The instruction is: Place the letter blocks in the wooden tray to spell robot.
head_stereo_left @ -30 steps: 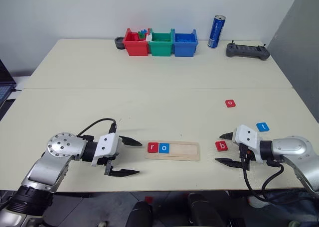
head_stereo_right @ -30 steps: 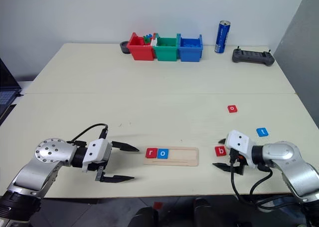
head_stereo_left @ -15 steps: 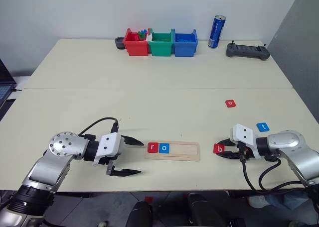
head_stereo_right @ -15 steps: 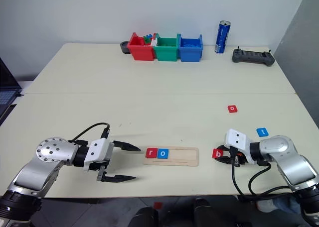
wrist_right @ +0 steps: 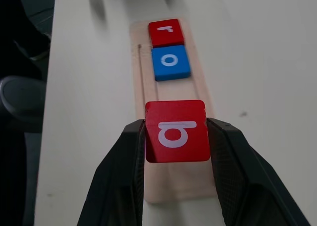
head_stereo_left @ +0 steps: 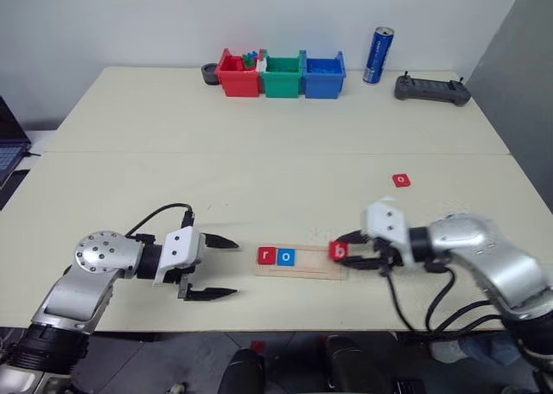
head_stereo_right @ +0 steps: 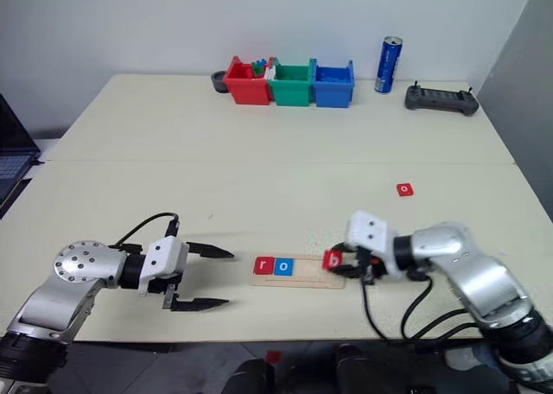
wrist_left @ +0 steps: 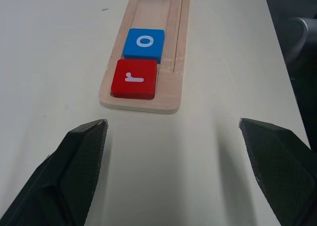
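Red "b" block (wrist_right: 177, 131) pinched in right gripper (head_stereo_left: 352, 251), held over the wooden tray's (head_stereo_left: 315, 269) right end, lower centre of frame; empty slot beside blue "o" block (head_stereo_left: 286, 257) lies leftward along tray's length. Left gripper (head_stereo_left: 220, 268) spread wide, empty.

Far end of wooden tray (wrist_left: 148, 47) cut off by frame edge in left wrist view. Contents of red bin (head_stereo_left: 235, 74) behind the tray too small to identify. Blue "t" block hidden behind right arm. Laptop (head_stereo_right: 13, 148) left of tray cropped at edge.

A pale cream table (head_stereo_left: 259, 143) stands against a plain white wall (head_stereo_left: 173, 18).
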Robot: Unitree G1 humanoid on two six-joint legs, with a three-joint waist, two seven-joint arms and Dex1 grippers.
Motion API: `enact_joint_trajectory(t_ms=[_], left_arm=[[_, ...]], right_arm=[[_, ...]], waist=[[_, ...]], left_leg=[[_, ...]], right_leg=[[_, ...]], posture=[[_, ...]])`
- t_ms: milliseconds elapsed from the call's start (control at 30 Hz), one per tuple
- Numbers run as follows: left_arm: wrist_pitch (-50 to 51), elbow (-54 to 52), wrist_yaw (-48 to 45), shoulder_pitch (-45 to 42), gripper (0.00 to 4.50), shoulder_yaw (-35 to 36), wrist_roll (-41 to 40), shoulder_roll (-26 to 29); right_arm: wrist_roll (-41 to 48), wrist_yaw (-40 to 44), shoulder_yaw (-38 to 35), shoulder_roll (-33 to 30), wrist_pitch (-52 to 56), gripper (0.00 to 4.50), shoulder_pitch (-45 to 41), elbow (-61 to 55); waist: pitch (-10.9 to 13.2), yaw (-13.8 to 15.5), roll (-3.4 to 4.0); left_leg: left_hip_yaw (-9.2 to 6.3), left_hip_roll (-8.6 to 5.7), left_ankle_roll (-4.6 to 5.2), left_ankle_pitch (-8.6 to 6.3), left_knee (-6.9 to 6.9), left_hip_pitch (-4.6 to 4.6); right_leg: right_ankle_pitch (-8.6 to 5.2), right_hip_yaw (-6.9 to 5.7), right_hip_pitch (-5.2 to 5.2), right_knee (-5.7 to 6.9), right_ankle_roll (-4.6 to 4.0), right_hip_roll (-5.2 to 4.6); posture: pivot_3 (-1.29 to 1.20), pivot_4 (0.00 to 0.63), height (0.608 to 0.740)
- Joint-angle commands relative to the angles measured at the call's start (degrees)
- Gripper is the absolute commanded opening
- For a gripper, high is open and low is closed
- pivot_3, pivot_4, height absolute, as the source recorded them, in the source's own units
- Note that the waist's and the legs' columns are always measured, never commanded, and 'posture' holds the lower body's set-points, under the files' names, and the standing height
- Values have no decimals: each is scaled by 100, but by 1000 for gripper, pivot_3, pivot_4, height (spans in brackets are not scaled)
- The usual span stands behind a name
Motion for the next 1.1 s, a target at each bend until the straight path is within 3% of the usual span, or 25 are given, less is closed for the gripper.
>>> enact_joint_trajectory(t_ms=[33,333,800,1100], left_arm=[[60,-180,-27,-189,4500,112,-167,-24],[77,-104,-82,-309,4500,45,-188,-117],[364,-534,79,-403,4500,-66,-88,-188],[634,-765,134,-468,4500,-59,-128,-145]], right_arm=[[-213,-426,292,352,275,1460,-292,-166],[-352,-569,609,692,434,1460,-601,123],[-572,-356,887,634,158,1460,-729,435],[-698,-216,932,615,-19,4487,-793,488]], waist=[[0,-11,0],[0,-18,0],[0,-18,0],[0,-20,0]], left_leg=[[-1,1,0,0,0,1],[-5,2,0,0,-2,1],[-5,2,0,0,-2,1],[-5,2,0,0,-2,1]], right_leg=[[0,0,-1,1,0,1],[1,-5,-2,3,-1,2],[1,-5,-2,3,-1,2],[1,-5,-2,3,-1,2]], posture=[[0,150,740],[0,150,740],[0,150,740],[0,150,740]])
